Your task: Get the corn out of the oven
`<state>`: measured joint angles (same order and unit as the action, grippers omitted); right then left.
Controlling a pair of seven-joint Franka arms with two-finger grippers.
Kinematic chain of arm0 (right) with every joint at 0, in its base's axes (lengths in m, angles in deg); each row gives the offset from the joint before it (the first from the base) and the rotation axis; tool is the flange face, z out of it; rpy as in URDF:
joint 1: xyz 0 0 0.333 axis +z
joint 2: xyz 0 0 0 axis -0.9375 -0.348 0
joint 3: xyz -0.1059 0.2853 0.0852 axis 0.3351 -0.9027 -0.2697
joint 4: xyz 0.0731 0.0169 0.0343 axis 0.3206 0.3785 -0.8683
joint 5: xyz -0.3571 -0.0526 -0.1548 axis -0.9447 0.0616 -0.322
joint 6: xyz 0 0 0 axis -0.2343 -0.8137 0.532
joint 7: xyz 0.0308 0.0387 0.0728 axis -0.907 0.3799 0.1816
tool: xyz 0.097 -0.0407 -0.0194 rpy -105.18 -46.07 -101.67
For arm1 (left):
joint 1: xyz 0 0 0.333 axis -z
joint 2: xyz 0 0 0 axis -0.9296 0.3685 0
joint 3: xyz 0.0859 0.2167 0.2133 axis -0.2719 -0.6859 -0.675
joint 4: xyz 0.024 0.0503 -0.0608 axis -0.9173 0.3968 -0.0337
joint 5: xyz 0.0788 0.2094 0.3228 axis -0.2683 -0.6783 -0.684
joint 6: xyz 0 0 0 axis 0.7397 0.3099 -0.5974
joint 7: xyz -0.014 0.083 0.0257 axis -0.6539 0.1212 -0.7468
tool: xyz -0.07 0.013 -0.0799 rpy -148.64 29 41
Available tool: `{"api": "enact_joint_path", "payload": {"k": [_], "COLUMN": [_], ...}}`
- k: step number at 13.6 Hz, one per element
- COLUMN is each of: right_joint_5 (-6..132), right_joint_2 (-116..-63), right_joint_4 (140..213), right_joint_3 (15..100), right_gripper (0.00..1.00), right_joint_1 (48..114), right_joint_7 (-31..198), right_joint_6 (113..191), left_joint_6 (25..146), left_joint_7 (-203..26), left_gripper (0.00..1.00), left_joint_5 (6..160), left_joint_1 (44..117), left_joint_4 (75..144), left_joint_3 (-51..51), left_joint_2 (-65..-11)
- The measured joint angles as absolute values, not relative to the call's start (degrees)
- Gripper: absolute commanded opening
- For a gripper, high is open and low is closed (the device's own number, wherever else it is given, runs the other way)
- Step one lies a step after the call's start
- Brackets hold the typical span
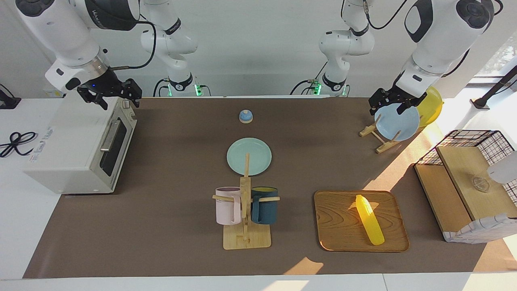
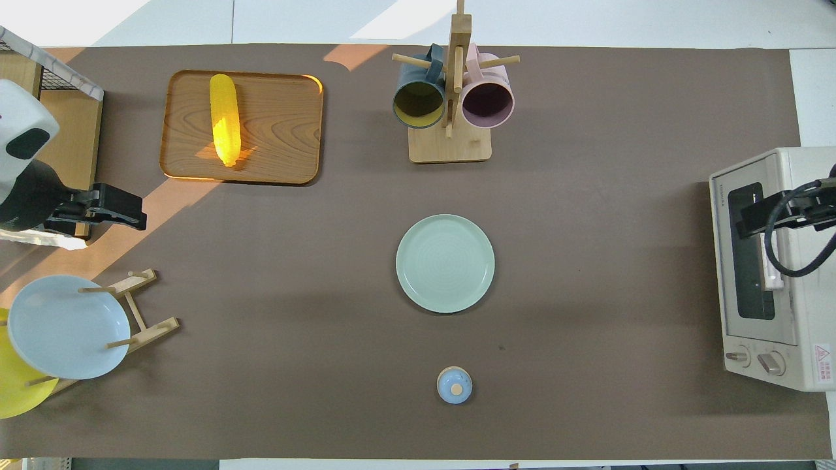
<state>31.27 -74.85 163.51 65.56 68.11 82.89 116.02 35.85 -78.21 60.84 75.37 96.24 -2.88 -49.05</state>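
The yellow corn [image 1: 369, 218] lies on a wooden tray [image 1: 339, 226], farther from the robots and toward the left arm's end of the table; it also shows in the overhead view [image 2: 224, 127] on the tray [image 2: 281, 124]. The white oven [image 1: 68, 153] stands at the right arm's end with its dark glass door shut; it also shows in the overhead view [image 2: 810, 307]. My right gripper [image 1: 115, 99] is open and empty above the oven's top front edge, over the door in the overhead view [image 2: 744, 225]. My left gripper [image 1: 389, 107] is open and empty above the plate rack.
A green plate [image 1: 249, 156] lies mid-table. A wooden mug stand [image 1: 245, 226] with a pink and a dark blue mug is beside the tray. A small blue bell [image 1: 246, 116] sits near the robots. A rack holds a blue plate [image 1: 398, 121] and a yellow plate [image 1: 432, 105]. A wire-and-wood basket [image 1: 464, 182] stands at the left arm's end.
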Motion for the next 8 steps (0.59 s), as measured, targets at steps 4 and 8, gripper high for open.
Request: {"api": "enact_joint_path", "payload": {"k": [4, 8], "right_joint_5": [31.27, 31.27], "right_joint_2": [-74.85, -74.85], "right_joint_4": [163.51, 163.52], "right_joint_3": [65.56, 65.56], "right_gripper": [1.0, 1.0], "right_joint_1": [68.11, 68.11], "right_joint_7": [82.89, 82.89], "right_joint_6": [116.02, 116.02], "left_joint_6": [36.17, 36.16], "left_joint_7": [-78.21, -78.21], "left_gripper": [1.0, 1.0], "left_joint_5": [59.86, 58.83], "left_joint_1": [75.37, 75.37], "left_joint_4": [95.83, 95.82], "left_joint_3": [-2.12, -1.27], "left_joint_2": [-49.06, -49.07]}}
